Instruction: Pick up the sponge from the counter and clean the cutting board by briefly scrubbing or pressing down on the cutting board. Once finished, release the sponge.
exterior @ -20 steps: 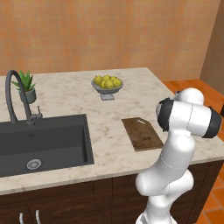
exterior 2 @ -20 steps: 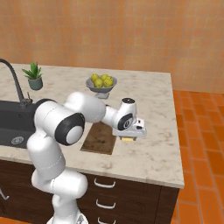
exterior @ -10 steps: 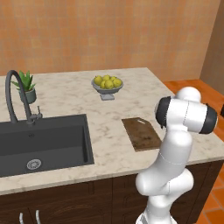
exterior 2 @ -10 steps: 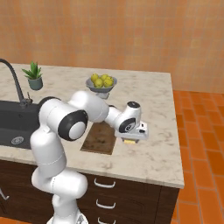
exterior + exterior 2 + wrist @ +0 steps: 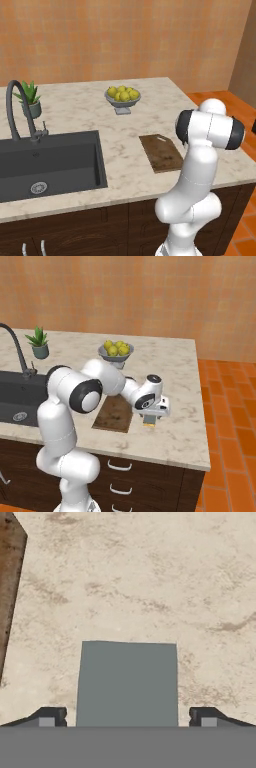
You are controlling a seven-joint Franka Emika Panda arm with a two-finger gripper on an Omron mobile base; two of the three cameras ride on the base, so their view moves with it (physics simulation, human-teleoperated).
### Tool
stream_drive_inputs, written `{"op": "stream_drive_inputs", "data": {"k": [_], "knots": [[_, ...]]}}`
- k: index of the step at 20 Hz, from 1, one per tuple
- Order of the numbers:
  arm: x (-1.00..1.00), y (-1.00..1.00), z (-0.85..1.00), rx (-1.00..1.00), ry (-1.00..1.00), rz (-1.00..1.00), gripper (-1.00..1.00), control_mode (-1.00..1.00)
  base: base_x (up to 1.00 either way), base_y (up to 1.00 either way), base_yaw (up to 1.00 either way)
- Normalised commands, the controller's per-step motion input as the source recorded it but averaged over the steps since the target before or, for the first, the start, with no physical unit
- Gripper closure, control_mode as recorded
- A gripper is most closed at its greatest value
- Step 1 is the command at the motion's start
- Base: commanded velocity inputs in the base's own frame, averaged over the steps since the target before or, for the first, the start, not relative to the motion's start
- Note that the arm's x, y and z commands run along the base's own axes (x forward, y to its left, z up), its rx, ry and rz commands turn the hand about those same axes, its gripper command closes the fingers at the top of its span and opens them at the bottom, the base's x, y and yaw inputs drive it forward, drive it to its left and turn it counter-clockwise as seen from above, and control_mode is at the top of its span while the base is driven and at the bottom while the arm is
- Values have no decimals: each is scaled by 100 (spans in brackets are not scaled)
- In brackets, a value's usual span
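The sponge (image 5: 127, 684) lies flat on the counter (image 5: 150, 587), its grey-green top face up; its yellow side (image 5: 149, 425) peeks out under the hand. My gripper (image 5: 149, 419) is low over it and open. One fingertip (image 5: 50, 717) stands on each side of the sponge, with a small gap to it. The cutting board (image 5: 115, 413) is a dark brown wooden rectangle just left of the gripper; its edge (image 5: 10, 587) borders the hand view. The board (image 5: 161, 152) also lies beside my arm in the left base view.
A bowl of yellow fruit (image 5: 116, 351) stands behind the board. The dark sink basin (image 5: 47, 162) with its faucet (image 5: 20, 112) and a small potted plant (image 5: 30, 100) are to the left. The counter's front edge (image 5: 165, 453) runs close to the sponge.
The hand has come down a little over the sponge and the elbow has shifted. The sponge has moved towards the counter's front edge; the board has not moved.
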Motion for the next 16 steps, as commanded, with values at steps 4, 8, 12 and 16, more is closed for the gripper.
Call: {"op": "stream_drive_inputs", "data": {"k": [4, 8, 12, 16], "knots": [[0, 0, 52, 0, 5, 0, -100, -100, 0, 0, 0], [0, 0, 63, 0, 2, 0, -100, -100, 0, 0, 0], [-20, 0, 88, 0, 2, 0, -100, -100, 0, 0, 0], [-63, 2, 100, 0, 6, 0, -100, -100, 0, 0, 0]]}}
